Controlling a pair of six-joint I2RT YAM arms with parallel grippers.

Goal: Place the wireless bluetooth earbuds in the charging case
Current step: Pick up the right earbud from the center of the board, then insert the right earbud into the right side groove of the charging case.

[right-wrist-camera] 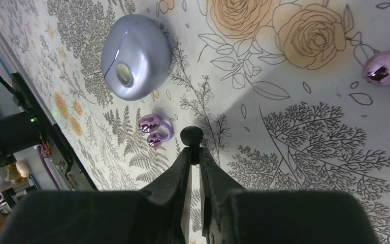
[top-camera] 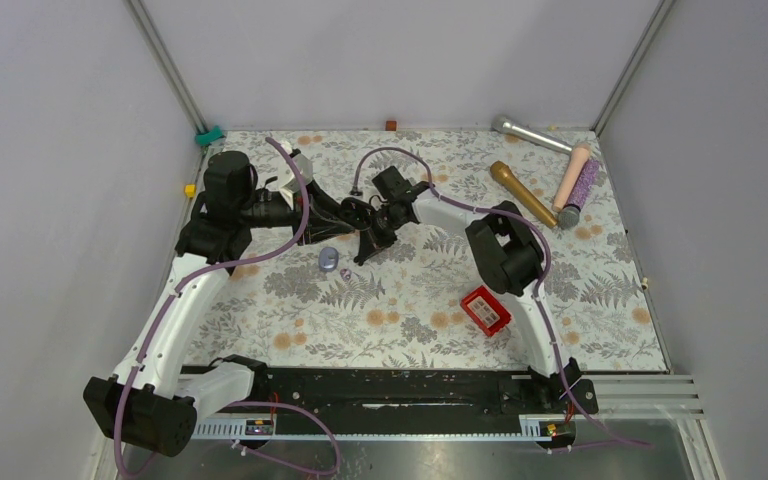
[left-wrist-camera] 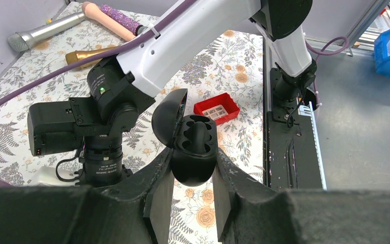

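My left gripper (left-wrist-camera: 193, 170) is shut on a black oval charging case (left-wrist-camera: 193, 152) and holds it above the table with its lid (left-wrist-camera: 168, 116) open. Its wells are dark; I cannot tell whether a bud sits inside. The case also shows in the top view (top-camera: 357, 212). My right gripper (right-wrist-camera: 193, 152) is shut on a glossy black earbud (right-wrist-camera: 191, 135) and holds it just above the table, below the case in the top view (top-camera: 365, 252). A pale purple earbud (right-wrist-camera: 155, 130) lies just left of it, and another purple earbud (right-wrist-camera: 386, 67) lies at the far right. The second black earbud is not visible.
A closed pale purple case (right-wrist-camera: 134, 56) (top-camera: 328, 259) lies by the purple bud. A red box (top-camera: 485, 310) (left-wrist-camera: 217, 108) sits near the right arm's elbow. Several microphones (top-camera: 523, 193) lie at the back right. Small coloured blocks (top-camera: 391, 125) sit along the back and left edges.
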